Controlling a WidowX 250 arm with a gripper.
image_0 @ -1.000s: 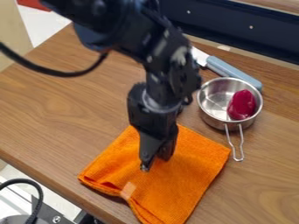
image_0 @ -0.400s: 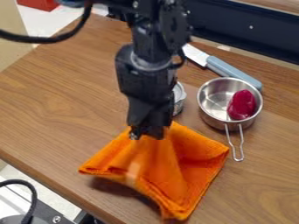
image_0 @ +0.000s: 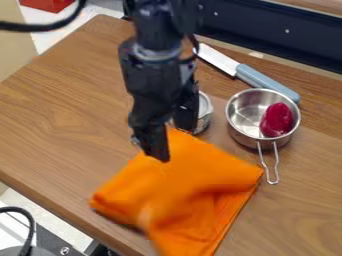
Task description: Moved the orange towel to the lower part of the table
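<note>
A brown wood-grain table runs across the scene, with a dark blue panel behind its far edge. Toward the back lies a knife with a pale blue-grey handle; in front of it stands a small shiny metal saucepan holding a glossy dark red object, with a silvery can to its left, partly behind the arm.

The square orange cloth towel is spread, rumpled, over the lower middle of the table, its right corner just beside the saucepan's wire handle. The black two-finger gripper hangs over the towel's upper corner, its fingers parted; it appears to have let go of the cloth.

The towel already occupies the lower part of the table, so the move looks all but finished. What remains, by this judgement, is for the cloth to lie flat and the arm to lift clear without snagging that upper corner.
</note>
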